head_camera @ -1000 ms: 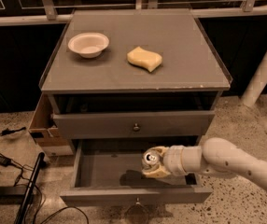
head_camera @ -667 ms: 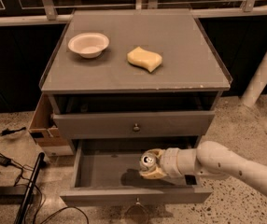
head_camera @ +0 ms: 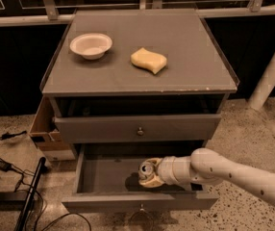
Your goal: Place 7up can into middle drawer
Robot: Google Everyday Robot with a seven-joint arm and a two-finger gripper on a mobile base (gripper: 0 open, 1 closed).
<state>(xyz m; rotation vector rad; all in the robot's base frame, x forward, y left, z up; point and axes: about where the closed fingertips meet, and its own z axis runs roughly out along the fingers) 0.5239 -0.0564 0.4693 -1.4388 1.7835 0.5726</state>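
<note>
Inside middle drawer (head_camera: 104, 178): gripper (head_camera: 153, 178) around 7up can (head_camera: 147, 169).

No readable text; 7up can (head_camera: 147, 169) print illegible, clamped in gripper (head_camera: 151, 177) inside open middle drawer (head_camera: 104, 176)

Matt middle drawer (head_camera: 104, 178), plastic gripper (head_camera: 151, 178) inside (clasping metal 7up can (head_camera: 146, 168))

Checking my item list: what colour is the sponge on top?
Yellow, in the camera view: sponge. The claw holds the can over the lower drawer.
</note>
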